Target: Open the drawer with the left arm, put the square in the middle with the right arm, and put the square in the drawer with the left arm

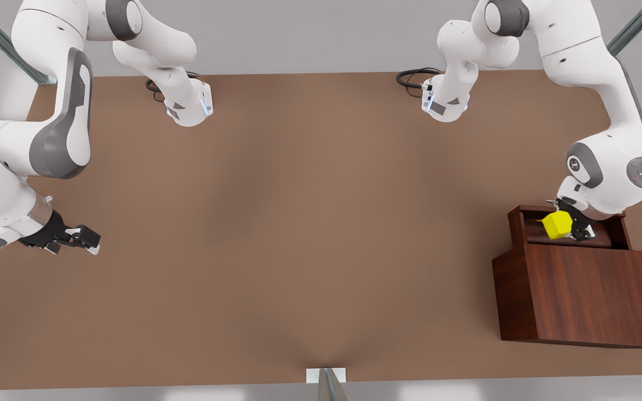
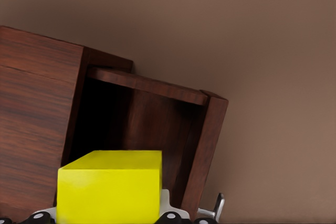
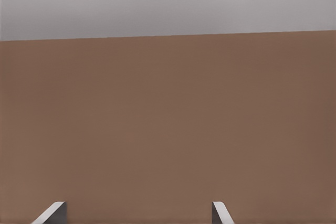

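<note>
The drawer stands pulled out of the big wooden box at the front view's right. My left gripper hangs over the open tray, shut on the square, a yellow cube that sits tilted between its fingers. In the left wrist view the square is close to the camera, with the drawer's dark inside and side wall beyond it. My right gripper waits low over the tabletop at the front view's left. It is open, with bare table between its fingertips.
The brown tabletop stretches between the two arms. Both arm bases stand at the far edge with black cables. A small white bracket sits at the near edge.
</note>
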Action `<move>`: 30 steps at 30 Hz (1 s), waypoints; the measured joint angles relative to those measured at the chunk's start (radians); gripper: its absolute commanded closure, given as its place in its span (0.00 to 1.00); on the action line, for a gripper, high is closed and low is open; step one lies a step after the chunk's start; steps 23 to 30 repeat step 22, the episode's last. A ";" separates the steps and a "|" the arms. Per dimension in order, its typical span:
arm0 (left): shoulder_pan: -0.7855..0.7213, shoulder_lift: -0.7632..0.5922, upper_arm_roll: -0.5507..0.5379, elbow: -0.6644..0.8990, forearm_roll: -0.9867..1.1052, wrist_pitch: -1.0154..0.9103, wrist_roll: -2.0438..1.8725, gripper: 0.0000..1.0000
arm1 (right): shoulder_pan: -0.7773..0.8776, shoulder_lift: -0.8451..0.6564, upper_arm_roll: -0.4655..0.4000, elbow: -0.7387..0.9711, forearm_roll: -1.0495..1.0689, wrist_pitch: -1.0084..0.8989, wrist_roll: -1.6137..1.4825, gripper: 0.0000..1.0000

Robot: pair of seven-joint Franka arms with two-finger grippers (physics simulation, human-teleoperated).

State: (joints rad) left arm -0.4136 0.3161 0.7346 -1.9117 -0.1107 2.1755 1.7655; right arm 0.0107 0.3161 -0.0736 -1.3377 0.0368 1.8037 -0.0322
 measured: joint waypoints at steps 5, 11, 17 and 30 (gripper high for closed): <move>-0.004 0.031 0.002 0.005 -0.024 -0.001 -0.011 0.00 | 0.000 0.000 0.000 0.000 0.000 0.000 0.000 0.00; -0.048 0.026 -0.061 0.284 -0.026 -0.297 -0.861 0.00 | -0.001 -0.001 0.000 0.000 0.000 -0.002 0.000 0.00; 0.284 -0.010 -0.660 0.439 0.058 -0.299 -1.764 0.00 | 0.000 -0.010 0.000 0.000 -0.003 -0.003 0.068 0.00; 0.331 -0.097 -0.767 0.453 0.161 -0.301 -1.811 0.00 | 0.000 -0.014 0.000 0.000 -0.017 -0.014 0.052 0.00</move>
